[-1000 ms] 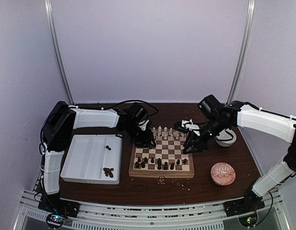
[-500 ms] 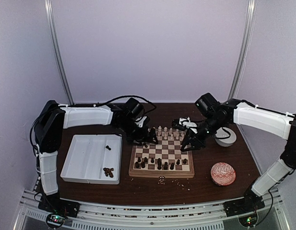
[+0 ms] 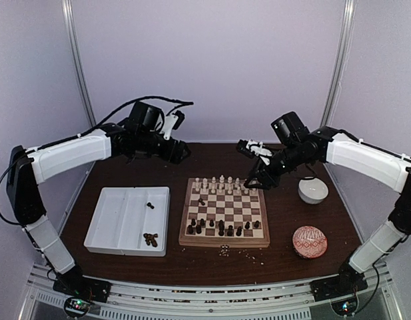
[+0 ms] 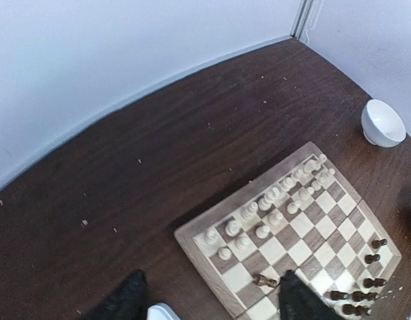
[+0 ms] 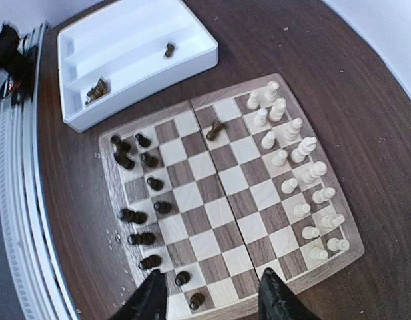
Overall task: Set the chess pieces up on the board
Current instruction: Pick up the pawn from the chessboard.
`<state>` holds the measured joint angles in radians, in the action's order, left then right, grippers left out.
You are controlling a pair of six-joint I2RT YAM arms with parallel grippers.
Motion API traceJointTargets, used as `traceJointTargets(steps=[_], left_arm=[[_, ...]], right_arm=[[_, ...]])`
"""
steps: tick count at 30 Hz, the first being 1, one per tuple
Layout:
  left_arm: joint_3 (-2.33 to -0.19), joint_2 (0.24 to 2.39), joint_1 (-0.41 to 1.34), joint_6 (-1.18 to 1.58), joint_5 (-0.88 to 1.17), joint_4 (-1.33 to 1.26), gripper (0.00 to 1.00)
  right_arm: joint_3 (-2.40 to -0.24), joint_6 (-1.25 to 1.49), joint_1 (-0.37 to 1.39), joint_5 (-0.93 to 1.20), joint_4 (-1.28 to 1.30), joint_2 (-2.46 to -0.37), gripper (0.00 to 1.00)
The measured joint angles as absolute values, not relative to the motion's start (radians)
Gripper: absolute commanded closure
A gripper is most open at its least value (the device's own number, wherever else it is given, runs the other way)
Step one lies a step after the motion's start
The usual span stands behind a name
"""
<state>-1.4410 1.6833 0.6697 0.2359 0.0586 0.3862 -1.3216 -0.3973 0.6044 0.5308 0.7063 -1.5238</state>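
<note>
Pale lilac walls around a dark brown table (image 3: pixel 212 160). From above: board (image 3: pixel 226 211) at centre, cream pieces (image 3: pixel 222 181) ranked along its 12 o'clock edge, dark pieces (image 3: pixel 222 229) ragged along 6 o'clock, one toppled dark piece (image 3: pixel 200 201) near 10 o'clock. At 9 o'clock of the board, white tray (image 3: pixel 118 220) with spare dark pieces (image 3: pixel 150 239) inside; at 2 o'clock, white bowl (image 3: pixel 313 191); at 4 o'clock, red-patterned dome (image 3: pixel 310 241). Left gripper (image 3: pixel 180 153) raised well off toward 10 o'clock, right gripper (image 3: pixel 255 181) hanging over the 1 o'clock corner. From the left wrist: fingers (image 4: pixel 128 300) spread wide, pinching nothing, toppled piece low in frame between them. From the right wrist: fingers (image 5: pixel 150 300) likewise apart and empty at 6 o'clock of frame, tray off at 11 o'clock. Looks like a pause between picks: cream side apparently ranked, dark side short and untidy. Next, probably: fetch a spare from the tray or right the toppled one, closing gently on so small a thing and setting it upright on its own square.
</note>
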Motion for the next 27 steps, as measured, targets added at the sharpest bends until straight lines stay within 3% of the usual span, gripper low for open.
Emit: traceJointTargets(steps=[5,13,27], left_arm=[[-1.578,1.788,0.612,-0.108,0.181,0.414,0.49],[-1.486,1.852,0.642,-0.574,0.305,0.505,0.51],[-1.738,2.176,0.706,-0.796,0.359,0.669,0.54]], right_arm=[[-1.435,-0.398,0.604,0.552,0.718,-1.571,0.52],[-1.431,-0.401,0.601,0.656,0.775,-1.656,0.53],[-1.276,-0.441,0.569,0.692,0.780,-1.500,0.53]])
